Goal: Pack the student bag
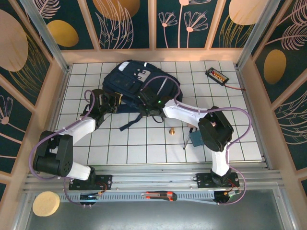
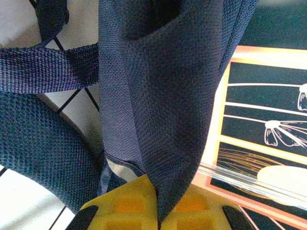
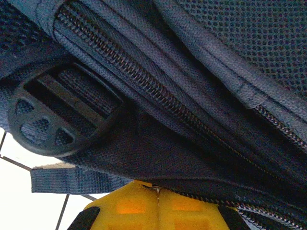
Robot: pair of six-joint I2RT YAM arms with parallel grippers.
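The student bag (image 1: 132, 81), a dark navy backpack with a grey patch, lies at the back middle of the white grid table. My left gripper (image 1: 114, 101) is at its near left edge. In the left wrist view its yellow fingers (image 2: 129, 203) are shut on a fold of the bag's navy fabric (image 2: 163, 91). My right gripper (image 1: 147, 104) is at the bag's near edge. Its yellow fingers (image 3: 129, 206) meet under the bag (image 3: 206, 81), pinching a small metal piece by the zipper (image 3: 158, 91). A round black buckle (image 3: 53, 120) sits on the left.
A small brass piece (image 1: 171, 130) and a dark teal item (image 1: 195, 139) lie on the table in front of the bag. A black device with an orange strip (image 1: 217, 75) sits at the back right. A utility knife (image 1: 160, 195) and a yellow sponge (image 1: 46, 203) rest below the table edge.
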